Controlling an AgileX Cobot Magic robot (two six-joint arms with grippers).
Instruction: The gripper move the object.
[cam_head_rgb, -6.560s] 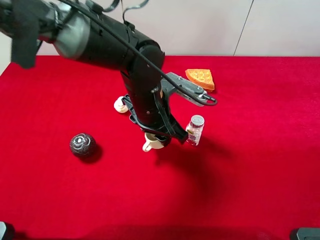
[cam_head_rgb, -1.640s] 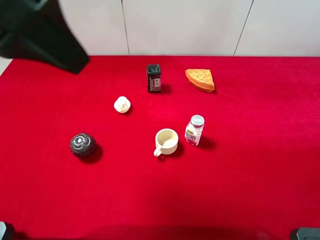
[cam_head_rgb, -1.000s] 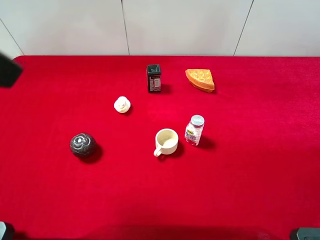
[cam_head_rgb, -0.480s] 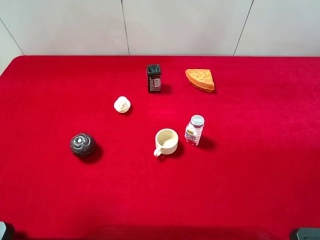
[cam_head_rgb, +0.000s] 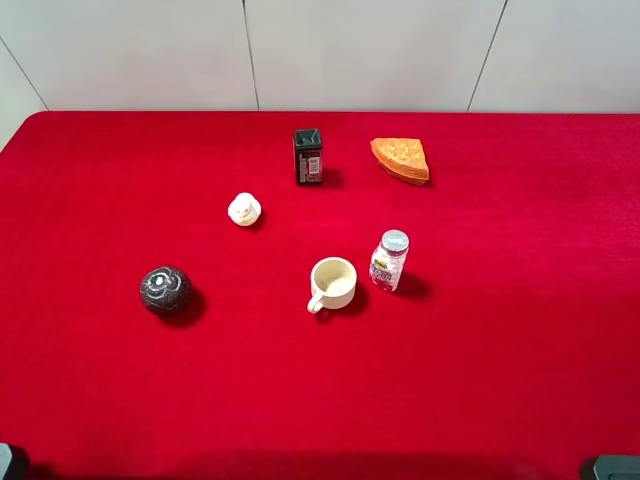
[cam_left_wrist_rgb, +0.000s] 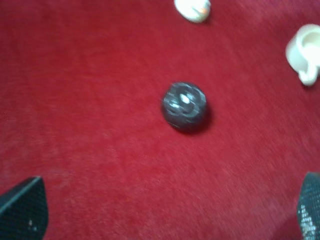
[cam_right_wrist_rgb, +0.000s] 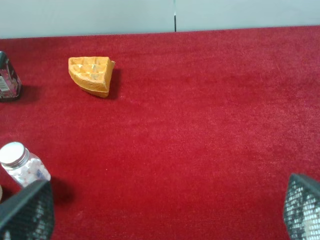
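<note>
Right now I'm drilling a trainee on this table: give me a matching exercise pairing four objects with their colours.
Things:
1. ceramic mug with loop handle
2. patterned ball
3. waffle-textured wedge
4. felt tabletop

Colours:
A. red
B. cream
C. orange
D. dark grey

Pairs: 1-B, 2-D, 3-C, 4-A

Lab bench, red cloth (cam_head_rgb: 520, 380), white wall (cam_head_rgb: 370, 50)
</note>
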